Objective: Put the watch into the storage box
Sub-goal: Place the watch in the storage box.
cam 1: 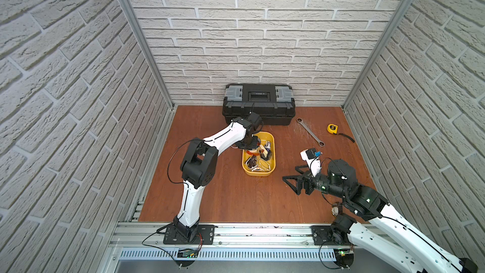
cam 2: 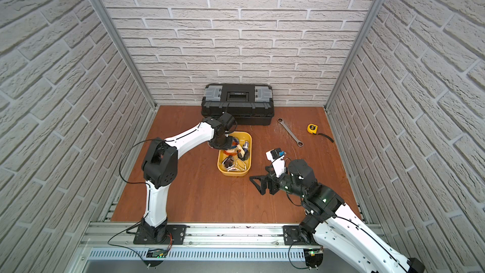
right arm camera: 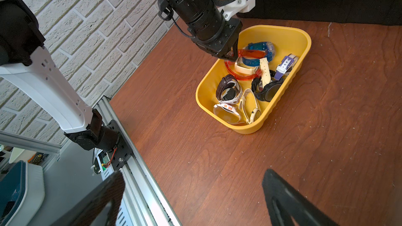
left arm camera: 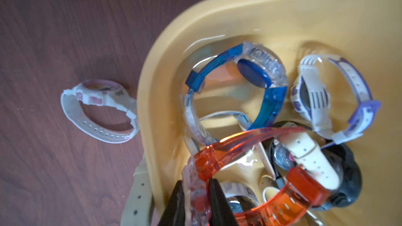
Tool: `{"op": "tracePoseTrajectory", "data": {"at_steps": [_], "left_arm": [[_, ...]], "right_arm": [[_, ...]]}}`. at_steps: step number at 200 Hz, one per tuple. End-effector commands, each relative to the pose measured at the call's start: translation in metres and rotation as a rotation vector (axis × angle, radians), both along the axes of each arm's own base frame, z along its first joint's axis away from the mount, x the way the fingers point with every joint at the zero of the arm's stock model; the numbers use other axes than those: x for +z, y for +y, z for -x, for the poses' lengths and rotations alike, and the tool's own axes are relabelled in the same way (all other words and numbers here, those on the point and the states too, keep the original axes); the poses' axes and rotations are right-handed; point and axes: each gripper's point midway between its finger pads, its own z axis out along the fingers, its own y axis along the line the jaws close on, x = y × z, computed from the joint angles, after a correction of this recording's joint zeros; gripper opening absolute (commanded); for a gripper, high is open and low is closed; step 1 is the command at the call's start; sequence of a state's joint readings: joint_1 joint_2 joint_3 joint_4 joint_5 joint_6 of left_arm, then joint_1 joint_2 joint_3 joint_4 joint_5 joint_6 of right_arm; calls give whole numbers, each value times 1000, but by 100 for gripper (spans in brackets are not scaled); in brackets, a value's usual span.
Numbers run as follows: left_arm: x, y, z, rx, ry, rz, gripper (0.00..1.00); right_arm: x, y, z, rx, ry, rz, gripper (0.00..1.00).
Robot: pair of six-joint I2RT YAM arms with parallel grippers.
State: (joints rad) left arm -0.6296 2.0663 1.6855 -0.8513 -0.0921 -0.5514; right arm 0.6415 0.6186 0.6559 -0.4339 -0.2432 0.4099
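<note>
1. In both top views the storage box (cam 1: 258,174) sits near the middle of the table (cam 1: 210,200), in front of the black toolbox (cam 1: 258,103). The left gripper (cam 1: 250,146) reaches down over the box's corner nearest the table's back-left. The right gripper (cam 1: 291,175) hovers toward the front-right edge, spread wide and empty.
2. Left wrist view: the left gripper's jaws pinch the clear case of the orange watch (left arm camera: 304,190), which hangs inside the box close to the rim. A white-and-pink watch (left arm camera: 97,114) lies on the table just outside that rim.
3. Right wrist view: the orange strap loops down onto the pile of other watches (right arm camera: 265,90); whether it rests its weight there I cannot tell.
4. Risk, as I judge it: let go this near the rim, the springy strap could roll over the wall and land outside beside the stray. It could also catch on a jaw and be dragged out when the arm lifts.
</note>
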Motion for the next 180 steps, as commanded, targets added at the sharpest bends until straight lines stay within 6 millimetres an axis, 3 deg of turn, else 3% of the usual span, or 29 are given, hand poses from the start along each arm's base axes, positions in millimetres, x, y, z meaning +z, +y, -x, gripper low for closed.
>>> {"op": "tracePoseTrajectory", "data": {"at_steps": [1,38,62,78,140,180], "left_arm": [[-12,-1,12,-4,29,-21,15],[-6,-2,13,-4,14,-17,26],[4,-6,14,-19,6,-14,47],[15,-6,12,-20,-15,-8,54],[72,-8,8,-36,-101,36,65],[90,2,3,-28,-132,32,68]], "right_arm": [[6,0,-2,0,-35,-11,100],[7,-2,0,-6,-38,-7,100],[9,-3,-1,-12,-45,-9,100],[10,-2,-2,-11,-46,-14,100],[12,1,-4,-2,-48,-17,100],[12,3,-5,0,-46,-19,100]]}}
